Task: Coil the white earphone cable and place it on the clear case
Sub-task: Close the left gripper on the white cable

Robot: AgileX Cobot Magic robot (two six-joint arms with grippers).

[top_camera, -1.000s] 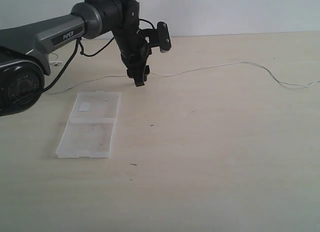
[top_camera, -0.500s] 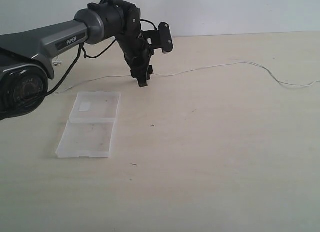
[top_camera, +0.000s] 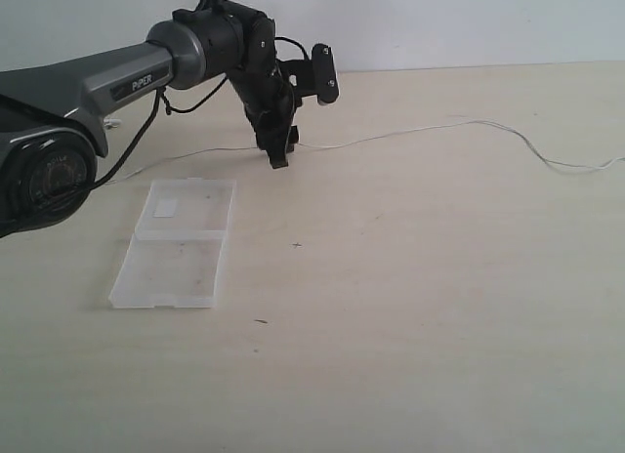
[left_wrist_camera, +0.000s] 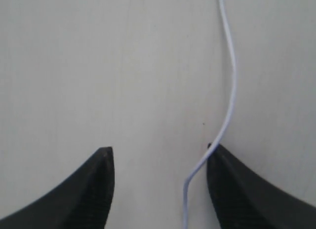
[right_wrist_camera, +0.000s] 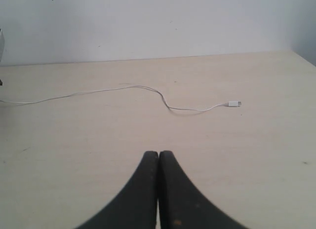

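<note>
The white earphone cable (top_camera: 410, 133) runs in a thin line across the far part of the table, from the left behind the arm to the right edge. My left gripper (top_camera: 278, 161) points down onto it, open; in the left wrist view the cable (left_wrist_camera: 230, 91) passes between the fingers and touches the inner side of one fingertip (left_wrist_camera: 217, 160). The clear case (top_camera: 176, 241) lies open and flat in front of and to the left of that gripper, a white sticker on its far half. The right wrist view shows my right gripper (right_wrist_camera: 158, 155) shut and empty, with the cable's plug (right_wrist_camera: 234, 103) far ahead of it.
The left arm's grey link and black cable (top_camera: 107, 77) cross the upper left of the exterior view. A pale wall (top_camera: 439, 23) stands behind the table's far edge. Small dark specks (top_camera: 261, 321) lie on the wooden tabletop (top_camera: 420, 307).
The left gripper has shifted slightly back and to the right along the cable, lowering onto it. Its jaws keep the same width. Case and cable have not moved.
</note>
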